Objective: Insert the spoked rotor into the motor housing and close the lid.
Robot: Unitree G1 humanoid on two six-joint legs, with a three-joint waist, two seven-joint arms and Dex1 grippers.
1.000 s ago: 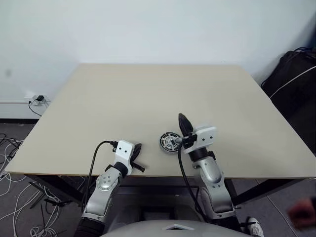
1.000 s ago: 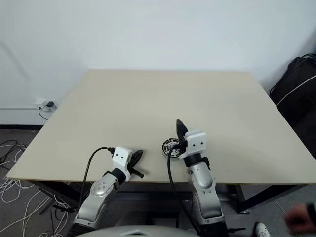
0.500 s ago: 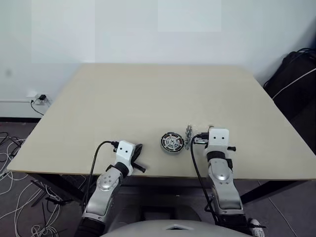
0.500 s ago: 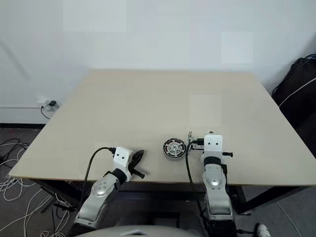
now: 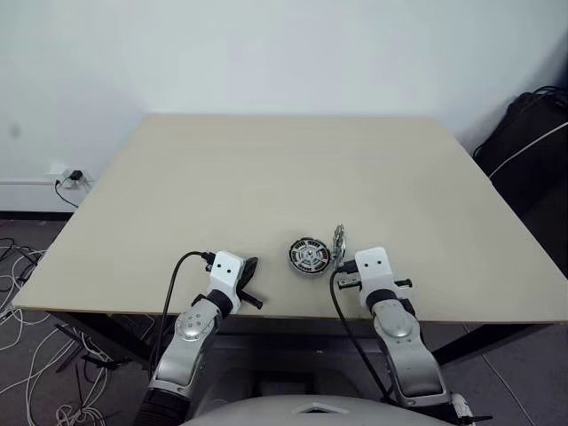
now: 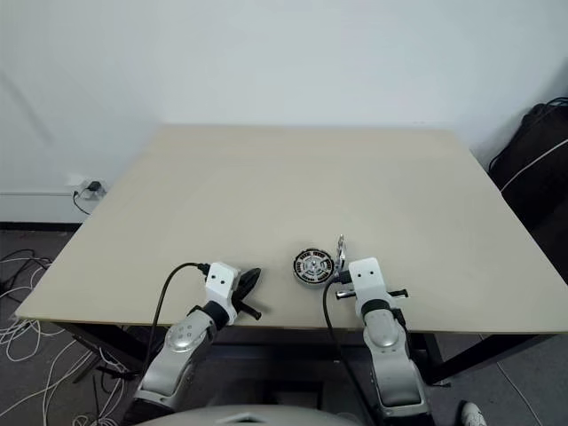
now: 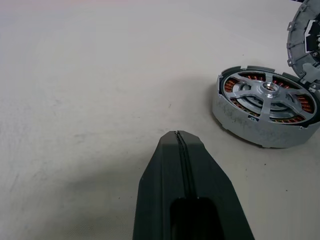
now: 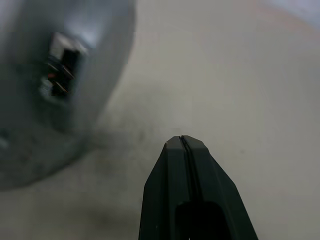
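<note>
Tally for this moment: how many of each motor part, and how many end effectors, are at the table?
Motor housing: 1
Spoked rotor, lying in the housing: 1
Lid, on edge beside the housing: 1
End effectors: 2, the left end effector and right end effector, both shut
Total: 5

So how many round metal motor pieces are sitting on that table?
2 that I can make out. A squat round housing with copper-brown windings lies flat near the beige table's front edge. A silver-grey round disc stands on edge just right of it. A third may be hidden.
</note>
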